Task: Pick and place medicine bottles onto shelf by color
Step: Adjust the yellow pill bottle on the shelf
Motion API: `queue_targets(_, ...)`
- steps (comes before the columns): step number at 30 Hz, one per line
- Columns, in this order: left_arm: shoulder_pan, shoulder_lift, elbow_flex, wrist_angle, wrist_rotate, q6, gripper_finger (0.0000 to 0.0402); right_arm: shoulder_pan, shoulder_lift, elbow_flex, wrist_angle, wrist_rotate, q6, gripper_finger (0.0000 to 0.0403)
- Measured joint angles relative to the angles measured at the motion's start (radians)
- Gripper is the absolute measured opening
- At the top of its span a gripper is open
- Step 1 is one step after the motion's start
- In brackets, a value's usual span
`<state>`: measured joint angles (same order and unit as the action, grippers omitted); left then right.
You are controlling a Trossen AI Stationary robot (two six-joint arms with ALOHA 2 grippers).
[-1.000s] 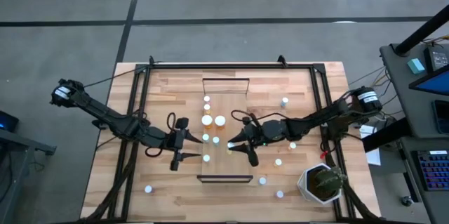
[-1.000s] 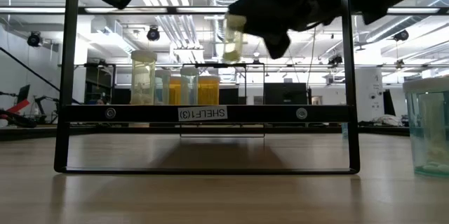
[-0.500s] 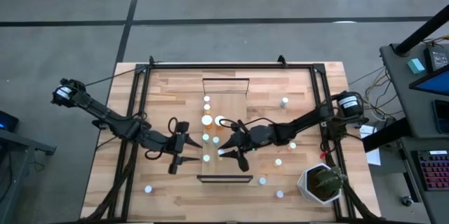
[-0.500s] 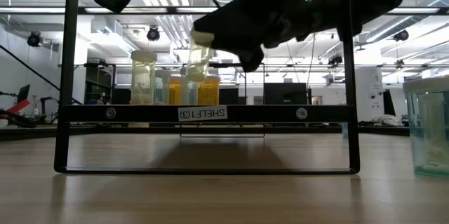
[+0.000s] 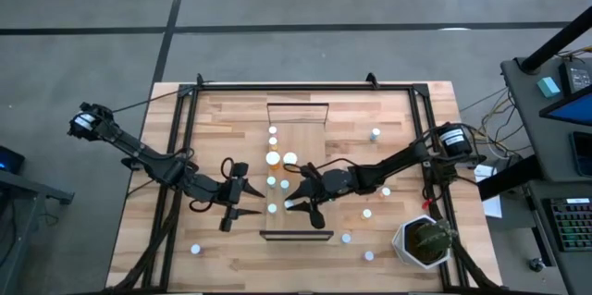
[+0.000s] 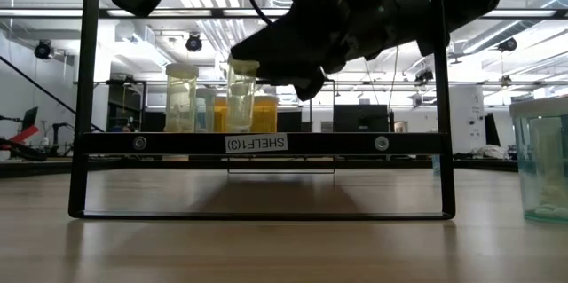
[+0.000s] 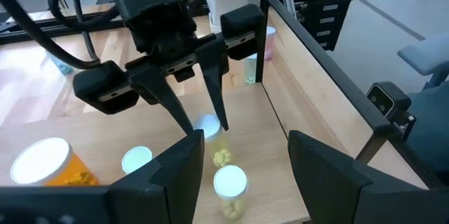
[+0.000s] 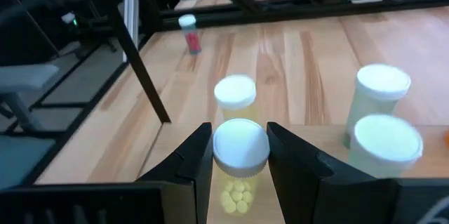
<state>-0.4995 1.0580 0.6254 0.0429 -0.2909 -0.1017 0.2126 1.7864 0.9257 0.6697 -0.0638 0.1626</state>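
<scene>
The shelf [image 5: 305, 129] is a light-wood plank with a dark rail [image 6: 257, 143] at its near end. Several white-capped medicine bottles [image 5: 274, 157] stand along its left half, some orange [image 6: 264, 113], some pale [image 6: 181, 97]. My right gripper [image 8: 238, 134] is over the shelf's near part, shut on a clear bottle of yellow pills [image 8: 240, 147]. Another bottle [image 8: 235, 92] stands just beyond it. My left gripper [image 5: 250, 197] hovers open off the shelf's left edge, facing the held bottle [image 7: 209, 123]. My right gripper pinches the bottle's top end at the white cap [image 7: 208, 121] between its two fingers. The fingers slant downward from the table's right. The bottle is upright below them [image 6: 241, 97]. The shelf's rail hides its bottom, so I cannot tell whether it stands on the plank.
Loose bottles lie on the table right of the shelf [image 5: 375, 134] [image 5: 366, 213] [image 5: 346, 238] and one at the near left [image 5: 195, 250]. A potted plant [image 5: 425, 242] stands at the near right corner. Black frame bars [image 5: 181, 147] run along both table sides.
My right gripper has moved toward the table's left and down with the clear bottle, over the shelf's near part. The bottle stayed upright and sank level with the standing bottles. My left gripper kept its place.
</scene>
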Motion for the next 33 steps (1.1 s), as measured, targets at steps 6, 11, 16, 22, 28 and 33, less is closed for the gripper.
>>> queue_targets(6,0.000,0.000,-0.002,0.000,0.000,0.000,0.0191,0.011,0.007,0.001,0.001,0.002,-0.033,0.0108)
queue_targets(11,0.000,0.000,-0.003,0.001,0.000,0.000,0.0191,0.014,0.007,0.001,0.001,0.012,-0.035,0.0108)
queue_targets(16,0.000,0.000,-0.003,0.001,0.000,0.000,0.0191,0.015,0.009,0.001,0.001,0.012,-0.053,0.0108)
queue_targets(22,0.000,-0.001,-0.003,0.001,0.000,0.000,0.0191,0.015,0.024,0.001,0.003,0.015,-0.052,0.0110)
queue_targets(28,0.000,-0.001,-0.003,0.002,-0.001,0.000,0.0191,0.015,0.027,0.001,0.005,0.034,-0.051,0.0129)
queue_targets(33,0.000,-0.001,-0.003,0.002,-0.001,0.001,0.0191,0.014,0.028,0.001,-0.003,0.048,-0.065,0.0154)
